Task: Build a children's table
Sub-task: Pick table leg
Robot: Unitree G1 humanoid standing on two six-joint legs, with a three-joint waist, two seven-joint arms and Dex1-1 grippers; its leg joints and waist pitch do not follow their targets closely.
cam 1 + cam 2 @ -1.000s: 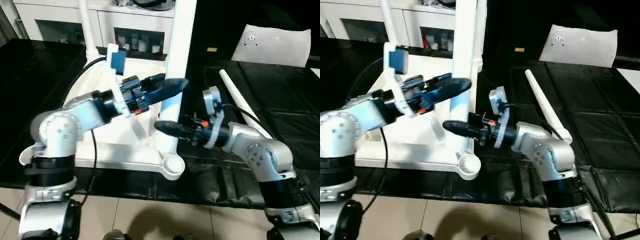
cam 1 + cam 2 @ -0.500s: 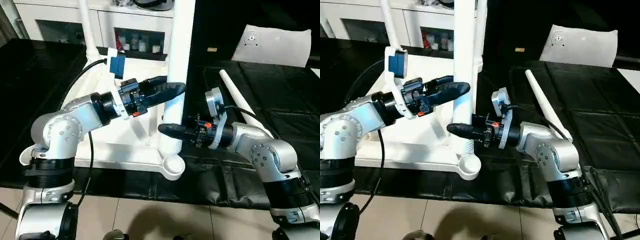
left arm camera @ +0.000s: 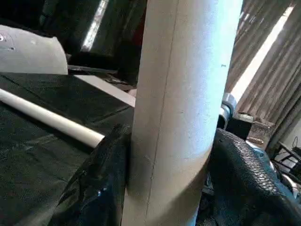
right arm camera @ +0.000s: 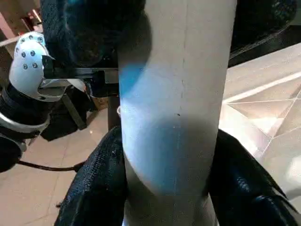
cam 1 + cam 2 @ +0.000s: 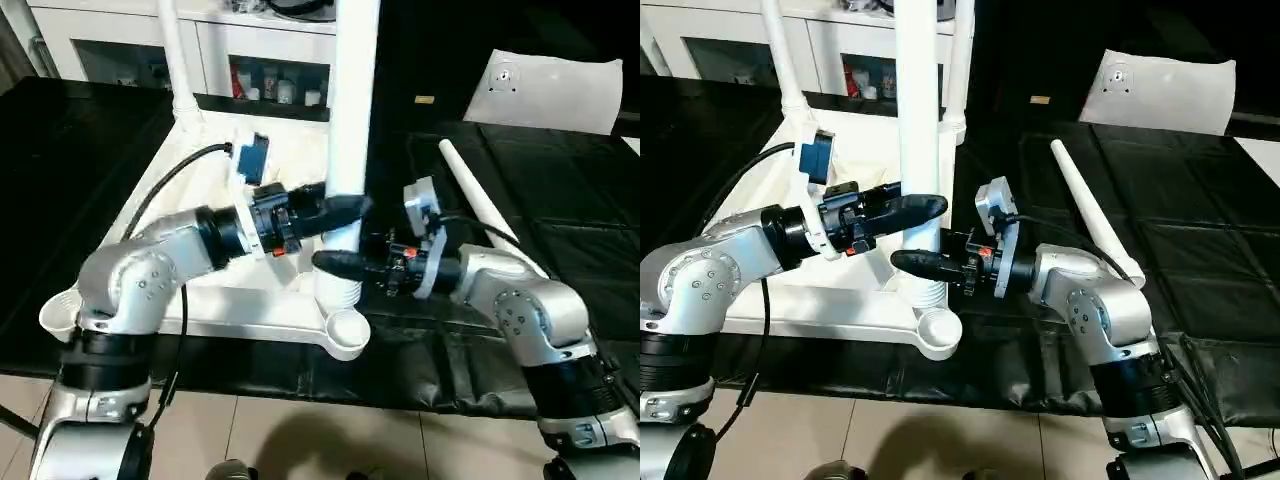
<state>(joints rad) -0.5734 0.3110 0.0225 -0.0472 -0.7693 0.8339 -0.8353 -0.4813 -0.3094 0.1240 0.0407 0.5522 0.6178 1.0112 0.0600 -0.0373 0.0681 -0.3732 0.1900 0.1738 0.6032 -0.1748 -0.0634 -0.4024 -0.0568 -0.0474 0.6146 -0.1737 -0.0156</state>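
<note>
left gripper (image 5: 345, 208): fingers clamped on upright leg (image 5: 352, 120) | right gripper (image 5: 335, 263): gripping same leg lower, above tabletop (image 5: 215, 300) corner socket (image 5: 347, 327) | writing: none readable

Bright overhead light – glare on white leg (image 5: 350, 120); wrist views soft, close-up.

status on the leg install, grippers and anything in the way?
Left gripper and right gripper both clamped on the upright leg. Leg stands near the tabletop's front corner socket, threaded end showing. Spare leg lies aside, clear.
</note>
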